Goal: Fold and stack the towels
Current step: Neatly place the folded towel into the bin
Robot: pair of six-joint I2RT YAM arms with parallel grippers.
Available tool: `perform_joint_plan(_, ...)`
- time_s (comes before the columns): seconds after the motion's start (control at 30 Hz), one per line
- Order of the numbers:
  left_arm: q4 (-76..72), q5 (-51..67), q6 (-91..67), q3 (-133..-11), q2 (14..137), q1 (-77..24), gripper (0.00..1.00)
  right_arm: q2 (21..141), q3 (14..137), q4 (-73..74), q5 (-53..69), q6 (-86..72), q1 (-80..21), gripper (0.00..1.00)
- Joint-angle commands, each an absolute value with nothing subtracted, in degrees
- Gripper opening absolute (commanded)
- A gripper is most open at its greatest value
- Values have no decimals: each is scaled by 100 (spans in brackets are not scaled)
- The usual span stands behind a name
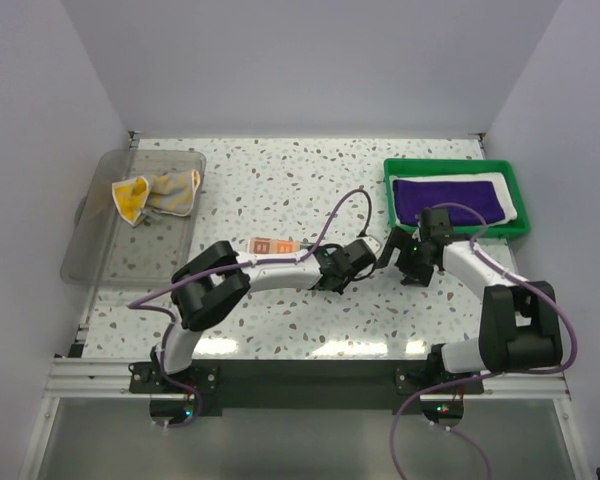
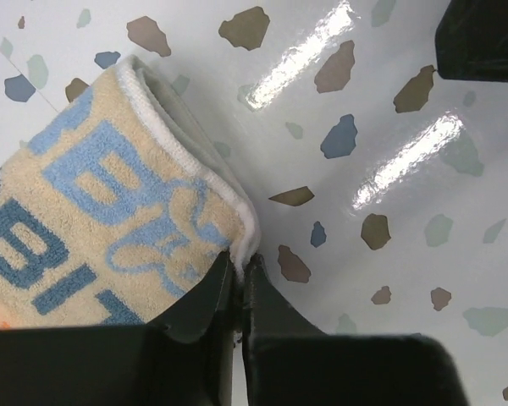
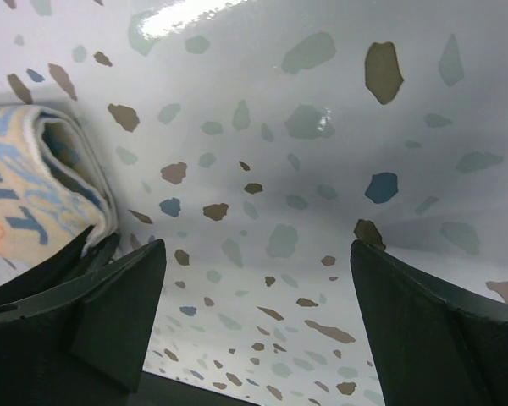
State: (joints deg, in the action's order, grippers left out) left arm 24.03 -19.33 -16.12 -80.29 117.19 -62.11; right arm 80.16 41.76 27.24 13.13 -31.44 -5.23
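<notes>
Item: lettered towel (image 2: pixel 93 211), corner clenched in your left claw (image 2: pixel 240 271); your right claw (image 3: pixel 256 254) released, jaws wide, at its 3 o'clock

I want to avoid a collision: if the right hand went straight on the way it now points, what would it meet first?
Probably the bare speckled tabletop, seen between the open fingers of the right hand. The lettered towel lies off to one side, though depth is unclear.

A speckled table (image 1: pixel 280 190) fills the scene, with white walls (image 1: pixel 310 60) around it. At far left a clear bin (image 1: pixel 85 255) holds two crumpled cloths (image 1: pixel 158 195), yellow and grey. At far right sits a green tray (image 1: pixel 450 165). A metal rail (image 1: pixel 310 372) runs along the near edge.
</notes>
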Motion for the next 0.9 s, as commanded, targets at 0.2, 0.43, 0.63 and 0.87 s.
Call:
perform_joint_plan(0.2, 2207, -1618, -1828, -7427, 11075, -6100, 0, 7796, 3868, 1523, 2354, -3989, -597, 98)
perform_joint_plan(0.43, 2004, -1398, -1960, -7348, 10661, -5977, 0, 8182, 3516, 326, 2654, -5087, -992, 98)
perform_joint_plan(0.63, 1829, -1301, -2118, -7146, 10433, -5862, 0, 8665, 3358, -500, 2452, -5676, -1397, 98)
perform_joint_plan(0.87, 1732, -1362, -2346, -7277, 10336, -5836, 0, 9202, 3287, -1177, 2549, -6266, -1784, 96)
